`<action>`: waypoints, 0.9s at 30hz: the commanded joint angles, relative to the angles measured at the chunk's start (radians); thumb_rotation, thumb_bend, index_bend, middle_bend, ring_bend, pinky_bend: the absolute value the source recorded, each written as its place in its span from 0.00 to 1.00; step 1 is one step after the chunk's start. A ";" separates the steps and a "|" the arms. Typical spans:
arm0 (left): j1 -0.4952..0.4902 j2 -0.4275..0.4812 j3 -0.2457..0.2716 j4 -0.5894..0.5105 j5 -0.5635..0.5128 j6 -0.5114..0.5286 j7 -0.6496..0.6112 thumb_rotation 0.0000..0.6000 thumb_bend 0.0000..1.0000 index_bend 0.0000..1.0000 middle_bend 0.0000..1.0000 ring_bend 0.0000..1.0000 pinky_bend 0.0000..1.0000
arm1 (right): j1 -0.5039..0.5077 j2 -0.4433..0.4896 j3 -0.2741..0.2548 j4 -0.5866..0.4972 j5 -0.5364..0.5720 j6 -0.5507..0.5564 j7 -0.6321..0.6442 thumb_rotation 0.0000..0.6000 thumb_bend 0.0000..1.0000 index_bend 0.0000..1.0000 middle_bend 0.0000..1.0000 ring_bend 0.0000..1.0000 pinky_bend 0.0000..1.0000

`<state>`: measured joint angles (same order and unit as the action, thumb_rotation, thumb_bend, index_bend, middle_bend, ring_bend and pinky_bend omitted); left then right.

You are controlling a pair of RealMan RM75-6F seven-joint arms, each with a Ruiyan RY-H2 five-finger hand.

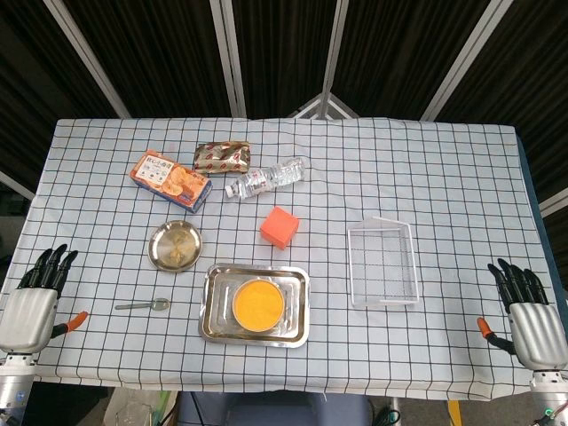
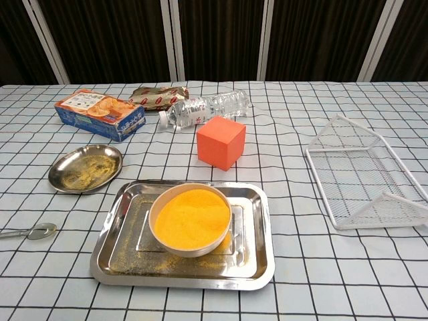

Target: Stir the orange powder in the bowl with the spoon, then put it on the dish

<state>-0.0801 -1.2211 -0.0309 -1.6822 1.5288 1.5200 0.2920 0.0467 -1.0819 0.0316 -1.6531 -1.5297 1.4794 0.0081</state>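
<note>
A white cloth (image 1: 426, 169) with a black grid covers the table. Near the front edge sits a rectangular steel tray (image 2: 257, 257), shiny, with rounded corners and some orange dust on its floor. Inside the tray stands a round pale bowl (image 2: 190, 247), filled almost to the rim with fine orange powder (image 2: 192, 208) that has a grainy, slightly uneven surface.

The spoon (image 1: 145, 305) is small and metallic. It lies flat on the cloth, to the left of the tray and apart from it, with its round end toward the tray. Behind the spoon is the dish (image 2: 85, 168), a shallow round metal plate with a dusty yellowish inside. Nothing is on it.

Further back lie a blue and orange cardboard cracker box (image 2: 100, 114), a crinkled brown foil packet (image 2: 159, 96), and a clear plastic bottle (image 2: 204, 108) on its side. Between the bottle and the tray stands an orange cube (image 2: 220, 142) with matte faces. To the right is a white wire basket (image 2: 364, 177), rectangular, with thin mesh walls.

The left hand (image 1: 34, 302) hovers at the left edge of the table, black fingers stretched and apart, holding nothing. The right hand (image 1: 528, 311) is at the right edge, also with spread fingers and nothing in it. Both are well apart from the spoon and the bowl.
</note>
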 commanded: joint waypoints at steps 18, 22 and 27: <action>-0.008 0.016 0.015 -0.013 0.003 -0.031 -0.004 1.00 0.01 0.00 0.00 0.00 0.02 | 0.000 -0.001 -0.001 0.005 -0.009 0.006 0.004 1.00 0.36 0.00 0.00 0.00 0.00; -0.009 0.017 0.015 -0.012 0.001 -0.034 -0.005 1.00 0.01 0.00 0.00 0.00 0.02 | 0.001 -0.002 -0.001 0.005 -0.010 0.004 0.003 1.00 0.36 0.00 0.00 0.00 0.00; -0.010 0.019 0.019 -0.016 -0.001 -0.041 -0.001 1.00 0.01 0.00 0.00 0.00 0.02 | -0.001 -0.002 -0.001 0.005 -0.010 0.007 0.003 1.00 0.36 0.00 0.00 0.00 0.00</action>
<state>-0.0903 -1.2028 -0.0127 -1.6969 1.5286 1.4804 0.2900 0.0462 -1.0836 0.0305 -1.6478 -1.5397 1.4866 0.0116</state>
